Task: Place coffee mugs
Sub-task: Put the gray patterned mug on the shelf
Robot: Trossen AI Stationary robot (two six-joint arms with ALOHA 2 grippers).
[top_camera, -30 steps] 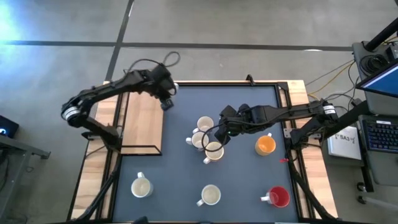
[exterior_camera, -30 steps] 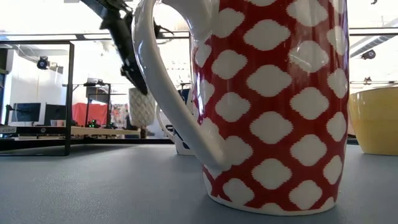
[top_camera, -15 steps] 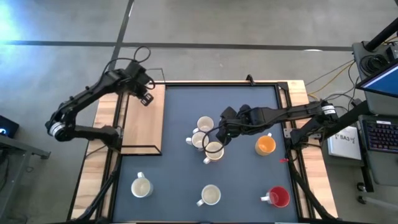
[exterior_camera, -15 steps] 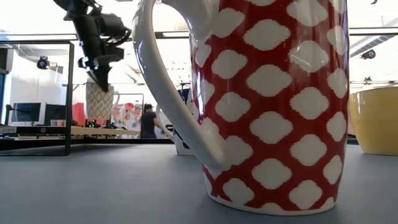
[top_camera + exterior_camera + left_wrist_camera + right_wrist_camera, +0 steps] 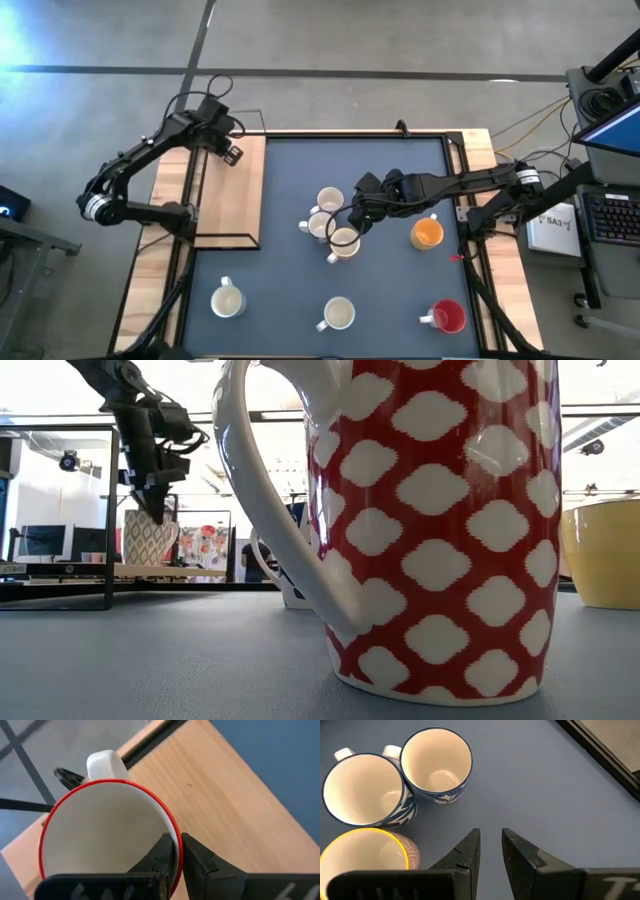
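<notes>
A red-rimmed mug (image 5: 107, 832) is pinched by its rim in the left claw (image 5: 174, 851) and has been carried from the blue worktop (image 5: 300, 170) to above the wooden shelf (image 5: 235, 195); set-down is judged next. Right claw (image 5: 490, 845), parted and empty, hangs beside three clustered mugs (image 5: 330, 222).

A red mug (image 5: 440, 530) covered in white diamond shapes stands beside a plain yellow-orange mug (image 5: 602, 552) on the blue-grey table (image 5: 390, 290). Two white mugs (image 5: 436, 764) carry blue leaf marks; another mug (image 5: 107, 837) has a red rim.
</notes>
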